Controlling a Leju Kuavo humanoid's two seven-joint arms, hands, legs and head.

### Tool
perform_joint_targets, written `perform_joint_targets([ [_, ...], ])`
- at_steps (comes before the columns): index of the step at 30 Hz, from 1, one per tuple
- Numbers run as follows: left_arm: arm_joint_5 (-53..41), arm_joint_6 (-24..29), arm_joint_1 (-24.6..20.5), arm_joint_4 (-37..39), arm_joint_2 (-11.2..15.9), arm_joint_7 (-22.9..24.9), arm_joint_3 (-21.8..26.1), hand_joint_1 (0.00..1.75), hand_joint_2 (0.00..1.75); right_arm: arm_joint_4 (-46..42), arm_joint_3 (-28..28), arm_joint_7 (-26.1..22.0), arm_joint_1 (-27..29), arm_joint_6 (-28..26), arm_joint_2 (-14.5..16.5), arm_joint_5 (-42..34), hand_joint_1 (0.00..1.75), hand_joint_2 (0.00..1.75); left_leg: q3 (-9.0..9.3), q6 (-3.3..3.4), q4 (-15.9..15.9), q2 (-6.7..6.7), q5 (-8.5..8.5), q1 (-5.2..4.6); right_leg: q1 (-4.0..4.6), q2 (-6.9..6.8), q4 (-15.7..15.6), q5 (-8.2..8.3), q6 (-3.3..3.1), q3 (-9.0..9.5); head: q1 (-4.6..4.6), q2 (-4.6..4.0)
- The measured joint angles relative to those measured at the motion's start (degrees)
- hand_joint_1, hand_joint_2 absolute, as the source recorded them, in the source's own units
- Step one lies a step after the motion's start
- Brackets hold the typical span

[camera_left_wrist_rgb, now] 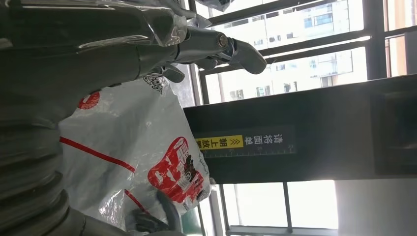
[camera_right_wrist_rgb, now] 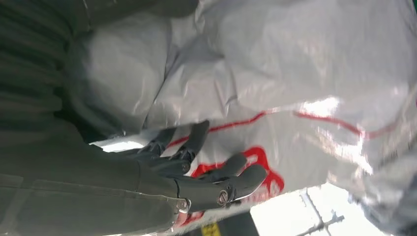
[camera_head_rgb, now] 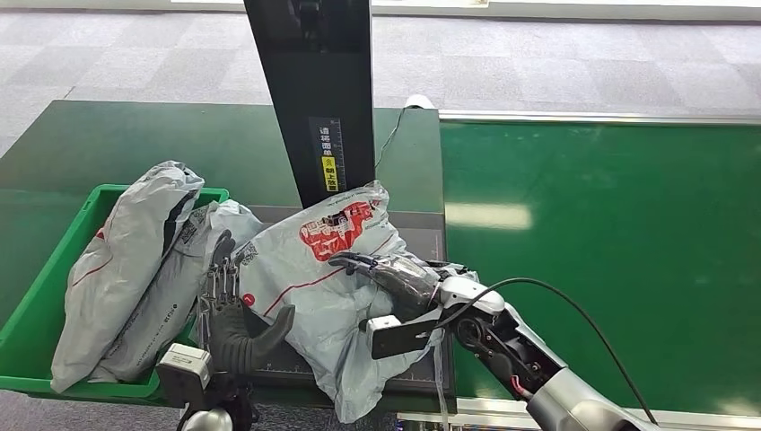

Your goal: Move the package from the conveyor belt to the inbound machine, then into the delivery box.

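The package (camera_head_rgb: pixel 314 278), a grey-white plastic bag with red print, lies crumpled on the inbound machine's dark plate (camera_head_rgb: pixel 422 235) below its black column (camera_head_rgb: pixel 314 99). Its near end hangs over the plate's front edge. My right hand (camera_head_rgb: pixel 388 275) lies on top of the package with fingers curled over it. In the right wrist view the right hand (camera_right_wrist_rgb: pixel 196 172) has fingers and thumb pressed into the bag (camera_right_wrist_rgb: pixel 295 73). My left hand (camera_head_rgb: pixel 235 316) stands open with fingers up at the package's left edge, beside the green delivery box (camera_head_rgb: pixel 36 310). The left hand (camera_left_wrist_rgb: pixel 196 44) holds nothing above the package (camera_left_wrist_rgb: pixel 123 147).
Two grey packages (camera_head_rgb: pixel 135 260) fill the delivery box at the left. The green conveyor belt (camera_head_rgb: pixel 610 233) stretches to the right of the machine. The column carries a yellow label (camera_head_rgb: pixel 330 172) and rises just behind the package.
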Motion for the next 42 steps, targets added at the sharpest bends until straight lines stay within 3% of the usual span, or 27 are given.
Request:
perform_joint_targets([
  [6, 0.3, -0.1, 0.1, 0.0, 0.0, 0.0, 0.0, 0.00, 1.75, -4.3, -4.0, 0.1, 3.2, -1.9, -0.9, -0.4, 0.00, 1.75, -0.01, 0.00, 0.0, 0.01, 0.00, 0.00, 0.00, 0.00, 0.0, 0.00, 0.00, -0.01, 0.00, 0.00],
  [11, 0.4, -0.4, 0.2, 0.0, 0.0, 0.0, 0.0, 0.00, 1.75, -7.7, -8.0, 2.9, 6.1, -7.4, -1.0, -0.1, 0.00, 1.75, -0.01, 0.00, 0.0, -0.03, 0.00, 0.00, 0.00, -0.02, 0.0, 0.00, 0.00, 0.00, -0.01, 0.00],
  [18, 1.0, -1.0, 0.2, 0.0, 0.0, 0.0, -0.1, 0.00, 1.75, -17.0, -16.8, 4.0, 14.7, -10.8, 0.0, -1.4, 0.00, 1.75, -0.08, 0.01, 0.0, -0.02, -0.02, 0.00, 0.00, -0.02, 0.0, -0.01, 0.00, -0.05, 0.00, 0.00],
  [28, 1.1, -1.1, 0.1, 0.0, 0.0, 0.0, -0.2, 0.00, 1.75, -22.8, -21.5, 3.7, 18.8, -11.7, 1.1, -2.4, 0.00, 1.75, -0.06, 0.01, 0.0, 0.00, -0.01, 0.00, 0.00, -0.01, 0.0, 0.00, 0.00, -0.05, 0.00, 0.00],
  [33, 0.3, -2.1, 0.0, 0.1, 0.1, 0.3, -0.7, 0.00, 1.75, -25.2, -24.6, 1.4, 21.0, -12.0, 3.1, -9.7, 0.00, 1.75, -0.07, 0.01, 0.0, -0.01, -0.02, 0.00, 0.00, -0.01, 0.0, -0.01, 0.00, -0.07, -0.01, 0.00],
  [37, -7.6, -6.1, -0.2, 0.7, 0.8, 3.7, -3.0, 0.00, 1.75, -26.6, -27.7, 0.4, 22.6, -8.2, 4.7, -15.1, 0.00, 1.75, -0.08, 0.01, 0.0, -0.01, -0.02, 0.00, 0.00, -0.01, 0.0, -0.01, 0.00, -0.08, 0.00, 0.00],
  [42, -23.8, -9.8, -1.9, 5.2, 1.9, 12.8, -8.3, 0.00, 1.75, -26.8, -30.9, -0.3, 23.6, -3.0, 6.5, -17.1, 0.00, 1.75, -0.06, 0.01, 0.0, 0.00, -0.02, -0.01, -0.02, -0.01, 0.0, 0.00, 0.00, -0.06, 0.01, 0.00],
])
